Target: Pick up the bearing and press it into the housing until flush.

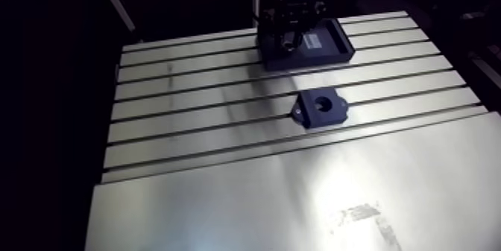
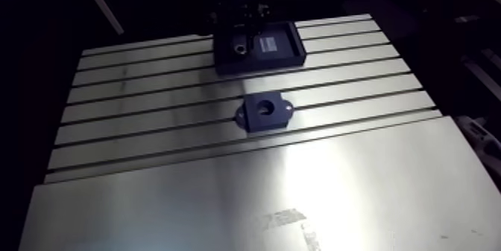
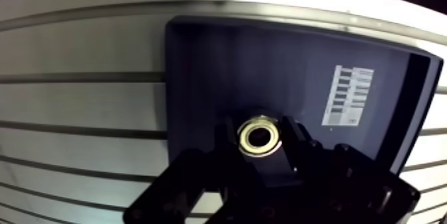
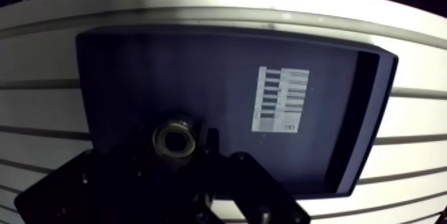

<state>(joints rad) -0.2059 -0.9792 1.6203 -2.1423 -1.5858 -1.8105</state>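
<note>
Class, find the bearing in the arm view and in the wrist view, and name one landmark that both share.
Arm view: the bearing is a small ring in the tray beyond the housing, beside the white label.
Wrist view: the bearing lies in the tray at the claw, the label off to its side.
Shared landmark: the label.

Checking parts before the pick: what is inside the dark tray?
One ring-shaped bearing lies on the tray floor, right at the pincer, and a white printed label sits apart from it. The pincer's body hides the floor nearest the camera, so anything there is unseen.
</note>
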